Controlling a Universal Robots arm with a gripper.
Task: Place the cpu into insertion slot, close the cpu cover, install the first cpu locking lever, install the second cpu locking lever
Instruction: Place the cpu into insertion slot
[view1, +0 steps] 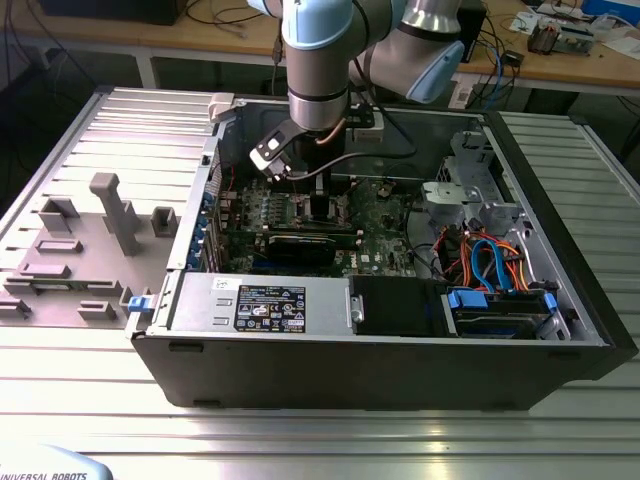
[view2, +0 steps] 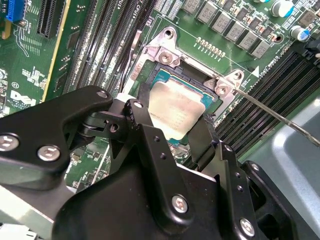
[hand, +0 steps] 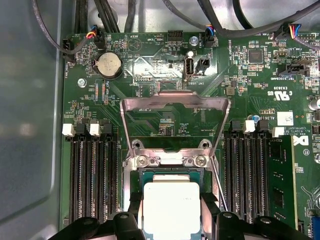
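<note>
In both wrist views the cpu (view2: 175, 107) (hand: 171, 207), a flat square chip with a silvery top, lies level over the insertion slot (view2: 181, 75) (hand: 172, 172). My gripper (view2: 172, 120) (hand: 171, 216) straddles it, black fingers (view2: 144, 102) pressed against two opposite edges. Whether the chip rests fully in the socket cannot be told. The cpu cover (hand: 175, 100) stands swung up behind the socket. A thin wire lever (view2: 270, 112) (hand: 216, 182) angles away beside the socket. In the exterior view the gripper (view1: 320, 190) reaches down into the open computer case.
Long black memory slots (hand: 95, 180) (hand: 247, 175) flank the socket on the green motherboard (view1: 385, 225). A black expansion card (view1: 300, 245), the power supply (view1: 260, 300) and a drive cage with coloured cables (view1: 495, 265) crowd the case. Grey fixtures (view1: 115, 215) stand on the exterior view's left.
</note>
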